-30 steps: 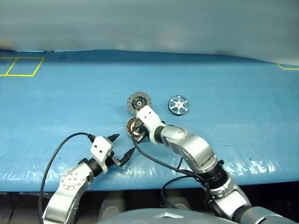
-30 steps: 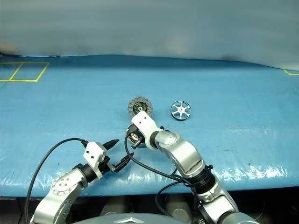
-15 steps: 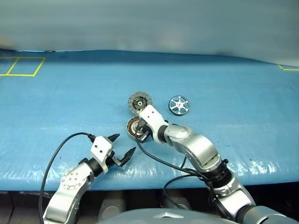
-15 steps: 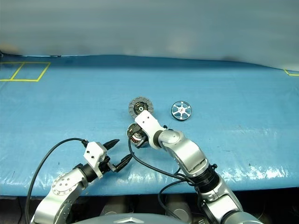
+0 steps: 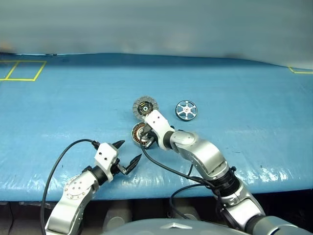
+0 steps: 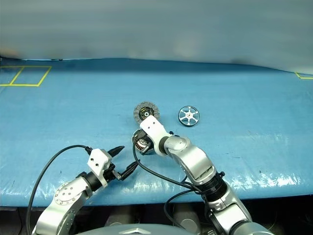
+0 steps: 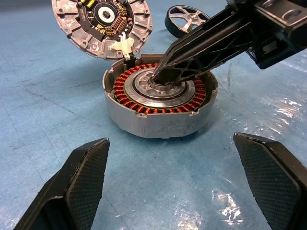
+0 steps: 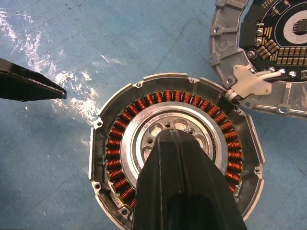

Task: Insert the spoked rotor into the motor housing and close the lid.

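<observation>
Black right gripper [image 7: 160, 76] closed on motor housing [image 7: 158, 100]

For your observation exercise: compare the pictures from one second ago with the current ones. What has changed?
Nothing visibly changed. The shut right gripper still rests its tip on the motor housing hub, the open left gripper still waits nearby, the lid lies open, and the spoked rotor sits untouched on the table.

Left pincer [image 5: 126, 154] wide apart, right pincer [image 7: 160, 76] closed, angled down.
</observation>
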Controlling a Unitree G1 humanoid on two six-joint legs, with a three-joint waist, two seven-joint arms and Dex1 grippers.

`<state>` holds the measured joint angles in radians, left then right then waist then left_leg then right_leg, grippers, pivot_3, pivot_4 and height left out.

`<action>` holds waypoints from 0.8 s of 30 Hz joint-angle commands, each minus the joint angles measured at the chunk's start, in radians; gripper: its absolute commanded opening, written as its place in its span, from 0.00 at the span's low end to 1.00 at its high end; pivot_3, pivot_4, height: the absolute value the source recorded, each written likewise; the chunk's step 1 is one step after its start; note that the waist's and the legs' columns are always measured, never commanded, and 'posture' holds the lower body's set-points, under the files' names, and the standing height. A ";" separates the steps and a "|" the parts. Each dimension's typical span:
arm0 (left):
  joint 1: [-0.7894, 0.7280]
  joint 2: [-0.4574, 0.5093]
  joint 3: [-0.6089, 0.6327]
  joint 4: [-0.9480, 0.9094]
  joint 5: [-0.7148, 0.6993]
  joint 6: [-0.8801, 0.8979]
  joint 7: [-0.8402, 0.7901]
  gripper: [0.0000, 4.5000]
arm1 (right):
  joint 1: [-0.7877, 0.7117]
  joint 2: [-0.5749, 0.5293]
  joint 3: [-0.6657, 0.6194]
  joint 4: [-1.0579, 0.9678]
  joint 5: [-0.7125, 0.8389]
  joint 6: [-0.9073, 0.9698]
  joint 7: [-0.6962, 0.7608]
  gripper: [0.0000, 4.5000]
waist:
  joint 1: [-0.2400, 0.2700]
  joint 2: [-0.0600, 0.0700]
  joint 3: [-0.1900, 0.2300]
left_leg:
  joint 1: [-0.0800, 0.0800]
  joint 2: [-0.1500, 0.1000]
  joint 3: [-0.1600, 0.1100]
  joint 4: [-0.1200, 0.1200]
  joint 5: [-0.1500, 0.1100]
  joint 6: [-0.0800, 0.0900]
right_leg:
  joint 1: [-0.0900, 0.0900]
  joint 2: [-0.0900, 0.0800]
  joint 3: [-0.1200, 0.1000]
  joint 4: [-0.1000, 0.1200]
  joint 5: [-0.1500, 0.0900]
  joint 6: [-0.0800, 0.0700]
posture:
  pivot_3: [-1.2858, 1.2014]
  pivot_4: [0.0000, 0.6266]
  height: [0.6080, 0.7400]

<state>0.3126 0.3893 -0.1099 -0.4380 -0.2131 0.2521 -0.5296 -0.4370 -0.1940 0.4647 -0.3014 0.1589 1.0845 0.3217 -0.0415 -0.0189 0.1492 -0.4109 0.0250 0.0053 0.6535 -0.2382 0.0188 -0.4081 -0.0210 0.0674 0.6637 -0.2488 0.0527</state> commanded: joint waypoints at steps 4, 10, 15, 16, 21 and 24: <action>0.005 -0.004 -0.004 -0.025 -0.004 -0.015 0.001 1.00 | 0.013 -0.005 0.007 0.036 -0.023 0.004 -0.007 0.01 | 0.000 0.000 0.000 | 0.000 0.000 0.000 0.000 0.000 0.000 | 0.000 0.000 0.000 0.000 0.000 0.000 | 0.52 0.24 1.00; 0.006 -0.004 -0.006 -0.023 -0.003 -0.018 0.002 1.00 | 0.019 -0.021 -0.002 -0.006 -0.012 0.008 0.015 0.01 | 0.001 0.000 0.000 | 0.000 0.000 0.000 0.001 0.000 0.000 | 0.000 0.000 0.000 0.000 0.000 0.000 | 0.52 0.24 1.00; 0.006 -0.006 -0.006 -0.021 -0.003 -0.025 0.002 1.00 | 0.034 -0.031 -0.113 -0.114 0.075 -0.053 0.091 0.01 | 0.005 0.000 0.001 | -0.003 -0.001 0.000 0.001 0.000 0.000 | 0.000 -0.001 0.000 0.000 0.000 0.001 | 0.52 0.24 1.00; 0.006 -0.006 -0.006 -0.021 -0.003 -0.026 0.002 1.00 | 0.035 -0.041 -0.143 -0.130 0.089 -0.069 0.104 0.01 | 0.005 0.000 0.001 | -0.004 -0.001 0.000 0.001 0.000 0.000 | -0.002 -0.001 0.000 -0.001 0.001 0.001 | 0.52 0.24 1.00; 0.007 -0.004 -0.004 -0.019 -0.006 -0.027 -0.002 1.00 | 0.026 -0.120 -0.284 -0.134 0.106 -0.115 0.118 0.01 | 0.004 0.000 0.001 | -0.005 -0.001 0.000 0.000 0.000 0.001 | -0.002 -0.001 0.000 -0.001 0.003 0.005 | 0.52 0.24 1.00; 0.005 -0.002 -0.004 -0.017 -0.007 -0.027 -0.005 1.00 | 0.020 -0.154 -0.320 -0.069 0.050 -0.133 0.059 0.04 | 0.005 0.000 0.001 | -0.005 -0.001 0.000 0.000 0.000 0.001 | -0.002 -0.001 0.000 -0.001 0.002 0.004 | 0.52 0.24 1.00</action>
<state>0.3203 0.3882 -0.1100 -0.4379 -0.2153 0.2478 -0.5268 -0.4067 -0.3361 0.1699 -0.3863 0.2395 0.9792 0.4095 -0.0369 -0.0185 0.1503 -0.4154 0.0240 0.0054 0.6540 -0.2385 0.0194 -0.4097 -0.0219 0.0674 0.6630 -0.2477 0.0545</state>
